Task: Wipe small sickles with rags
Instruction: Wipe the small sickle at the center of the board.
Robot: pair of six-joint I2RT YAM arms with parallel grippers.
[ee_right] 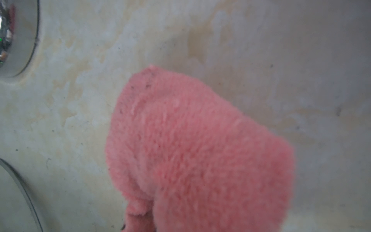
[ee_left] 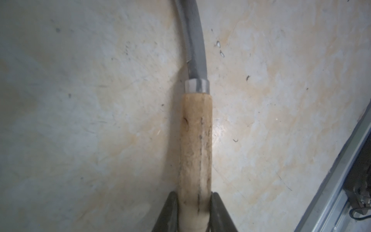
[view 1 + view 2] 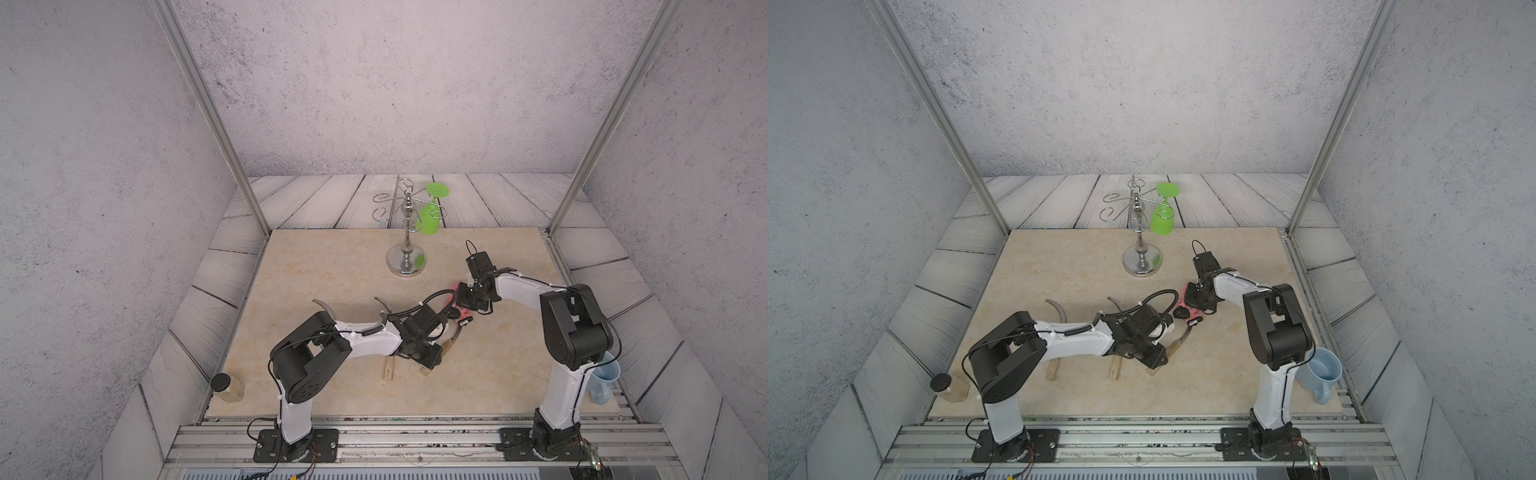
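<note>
My left gripper [image 2: 194,213] is shut on the pale wooden handle [image 2: 196,150] of one small sickle. Its dark-grey blade [image 2: 195,40] curves away over the beige slab. In both top views this sickle [image 3: 1177,341] lies low at the middle, by the left wrist. Two more sickles lie to its left, one [image 3: 1054,309] farther out and one [image 3: 1116,303] nearer, partly under the left arm. My right gripper [image 3: 469,303] is shut on the pink rag [image 1: 200,150], which covers its fingers. The rag's black strap [image 3: 1194,321] hangs near the held sickle's blade.
A chrome wire-armed stand [image 3: 406,257] rises behind the grippers, with a green goblet [image 3: 430,216] hung upside down on it. A black-lidded jar [image 3: 226,386] sits at the slab's near left corner and a pale blue mug [image 3: 602,382] at the near right.
</note>
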